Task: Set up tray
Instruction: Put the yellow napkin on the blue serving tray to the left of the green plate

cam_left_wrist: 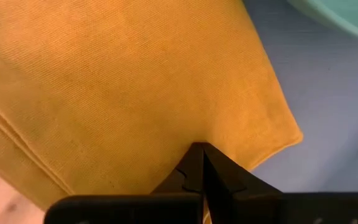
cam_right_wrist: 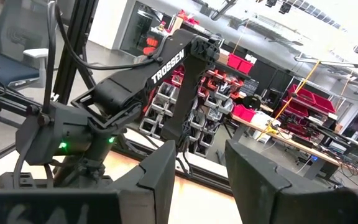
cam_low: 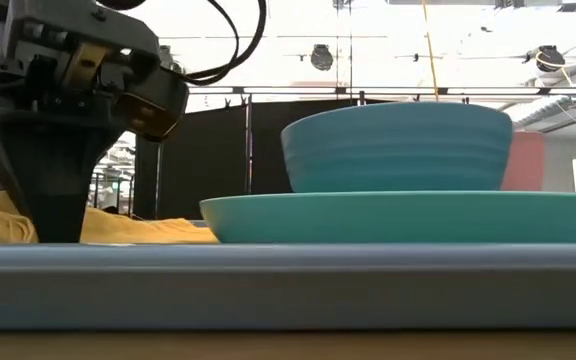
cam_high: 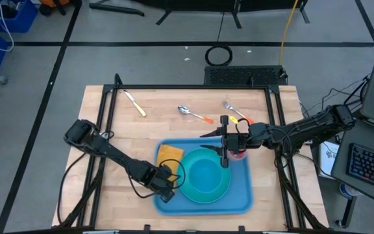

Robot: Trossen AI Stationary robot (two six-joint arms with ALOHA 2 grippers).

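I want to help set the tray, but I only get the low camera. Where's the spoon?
Observer: The spoon lies on the table, beyond the tray, not on it.
Operator: Is there a fork too?
Observer: Yes. In the high view the fork lies right of the spoon, also off the tray.
Operator: And where's the other arm?
Observer: The right gripper is by the tray's far edge, open, with nothing between its fingers.
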